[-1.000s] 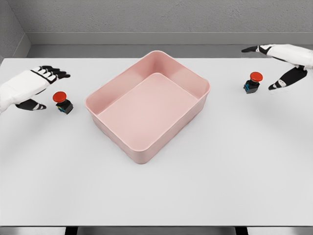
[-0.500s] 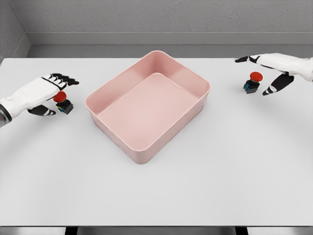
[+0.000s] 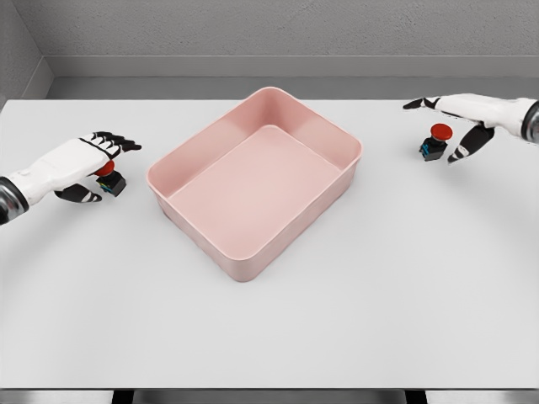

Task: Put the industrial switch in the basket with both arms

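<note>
White worktop [image 3: 269, 337], seen from the robot's head; its near half is bare. At centre sits a pink basket [image 3: 244, 268], a shallow rectangular tub with rounded corners, turned so that one corner points toward the viewer. Its floor is smooth and plain pink.

Left of the basket, near the worktop's left edge, the left hand [image 3: 74, 163] reaches in from the left. Its black-tipped fingers [image 3: 114, 140] are loosely spread and curve over the left industrial switch [image 3: 109, 178], with the thumb below and to the near side. The switch is a small dark block with a blue-green patch on its side and a round red push-button cap on top; most of the cap is covered by the hand. Whether the fingers actually touch the switch cannot be told from this angle; they do not appear closed around it.

Farther back on the right side, the right industrial switch [image 3: 434, 143] stands upright on the worktop, well apart from the basket. It is of the same form: dark body, blue-green side detail, red mushroom cap fully visible. The right hand [image 3: 467, 114] comes in from the right edge and hovers above and beside it, fingers extended and released, one pointing left past the switch, the thumb hanging down just right of it.

Both switches rest on the worktop outside the basket.
</note>
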`<action>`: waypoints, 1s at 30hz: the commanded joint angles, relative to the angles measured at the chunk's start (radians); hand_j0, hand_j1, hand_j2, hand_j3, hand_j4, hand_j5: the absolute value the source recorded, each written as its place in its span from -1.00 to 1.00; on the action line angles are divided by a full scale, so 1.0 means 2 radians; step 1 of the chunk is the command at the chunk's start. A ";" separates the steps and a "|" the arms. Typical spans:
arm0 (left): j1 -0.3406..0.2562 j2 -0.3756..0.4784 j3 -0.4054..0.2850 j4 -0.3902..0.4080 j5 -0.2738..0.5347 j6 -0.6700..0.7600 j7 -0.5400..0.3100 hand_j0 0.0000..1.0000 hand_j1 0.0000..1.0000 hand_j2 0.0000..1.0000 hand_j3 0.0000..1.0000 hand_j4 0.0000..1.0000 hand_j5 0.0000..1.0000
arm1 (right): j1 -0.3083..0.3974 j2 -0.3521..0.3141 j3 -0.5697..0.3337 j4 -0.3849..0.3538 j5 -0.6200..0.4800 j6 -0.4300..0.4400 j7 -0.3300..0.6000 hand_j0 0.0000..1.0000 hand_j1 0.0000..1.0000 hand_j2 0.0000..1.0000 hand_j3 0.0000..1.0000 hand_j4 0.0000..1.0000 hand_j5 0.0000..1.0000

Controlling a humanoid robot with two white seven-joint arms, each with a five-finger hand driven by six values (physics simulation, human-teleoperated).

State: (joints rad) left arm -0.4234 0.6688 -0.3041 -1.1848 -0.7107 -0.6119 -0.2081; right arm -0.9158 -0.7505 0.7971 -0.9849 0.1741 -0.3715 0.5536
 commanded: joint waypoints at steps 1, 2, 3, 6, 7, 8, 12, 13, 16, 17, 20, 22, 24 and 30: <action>0.000 0.000 0.000 0.000 0.003 0.001 0.001 0.97 0.97 0.97 0.97 0.97 0.97 | 0.000 0.010 0.009 0.025 0.007 0.000 -0.001 1.00 1.00 1.00 1.00 1.00 1.00; 0.000 0.001 0.000 0.001 0.003 0.001 0.001 0.84 0.84 0.84 0.84 0.84 0.84 | -0.003 0.017 0.011 0.032 0.008 0.000 -0.001 1.00 1.00 1.00 1.00 1.00 1.00; 0.000 0.001 0.000 0.004 0.003 0.001 0.001 0.76 0.76 0.76 0.76 0.76 0.76 | -0.005 0.018 0.016 0.033 0.008 0.000 -0.001 1.00 1.00 1.00 1.00 1.00 1.00; 0.000 0.002 -0.010 0.004 0.003 0.001 0.022 0.45 0.45 0.45 0.45 0.45 0.45 | -0.007 0.019 0.019 0.042 0.009 0.000 -0.001 0.99 0.99 0.99 0.99 0.99 0.99; 0.000 0.002 -0.011 0.004 0.003 0.001 0.022 0.38 0.38 0.38 0.38 0.38 0.38 | -0.008 0.022 0.019 0.048 0.016 0.001 -0.001 0.99 0.99 0.99 0.99 0.99 0.99; 0.000 0.002 -0.011 0.004 0.003 0.001 0.022 0.33 0.33 0.33 0.33 0.33 0.33 | -0.012 0.024 0.019 0.052 0.016 0.001 -0.001 0.98 0.98 0.98 0.98 0.98 0.98; 0.002 0.007 -0.011 0.003 0.005 0.001 0.021 0.11 0.11 0.11 0.11 0.11 0.11 | -0.015 0.024 0.019 0.060 0.018 0.001 -0.001 0.93 0.93 0.93 0.93 0.93 0.93; 0.003 0.008 -0.011 0.002 0.005 0.001 0.020 -0.14 -0.14 -0.14 -0.14 -0.14 -0.14 | -0.018 0.025 0.019 0.067 0.018 0.000 -0.002 0.93 0.93 0.93 0.93 0.93 0.93; 0.004 0.009 -0.010 -0.022 0.010 0.001 0.020 -0.25 -0.25 -0.25 -0.25 -0.25 -0.25 | -0.019 0.031 0.019 0.082 0.025 0.000 -0.003 0.92 0.92 0.92 0.92 0.92 0.92; 0.004 0.011 -0.010 -0.034 0.013 0.001 0.020 -0.26 -0.26 -0.26 -0.26 -0.26 -0.26 | -0.021 0.035 0.019 0.086 0.028 0.000 -0.003 0.90 0.90 0.90 0.90 0.90 0.90; 0.005 0.032 -0.010 -0.069 0.026 0.001 0.019 -0.32 -0.32 -0.32 -0.32 -0.32 -0.32 | -0.026 0.042 0.019 0.097 0.030 0.000 -0.003 0.88 0.88 0.88 0.88 0.88 0.88; 0.006 0.044 -0.010 -0.086 0.036 0.001 0.017 -0.35 -0.35 -0.35 -0.35 -0.35 -0.35 | -0.029 0.048 0.019 0.103 0.030 0.000 -0.003 0.88 0.88 0.88 0.88 0.88 0.88; 0.006 0.056 -0.008 -0.109 0.044 0.001 0.017 -0.37 -0.37 -0.37 -0.37 -0.37 -0.37 | -0.032 0.049 0.019 0.110 0.032 0.000 -0.003 0.88 0.88 0.88 0.88 0.88 0.88; 0.005 0.062 -0.004 -0.152 0.064 0.001 0.017 -0.36 -0.36 -0.36 -0.36 -0.36 -0.36 | -0.040 0.063 0.019 0.138 0.051 -0.001 -0.005 0.83 0.83 0.83 0.83 0.83 0.83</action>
State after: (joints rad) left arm -0.4127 0.7875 -0.3140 -1.4624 -0.6020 -0.6121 -0.1759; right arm -0.9956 -0.6318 0.8377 -0.7264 0.2714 -0.3744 0.5450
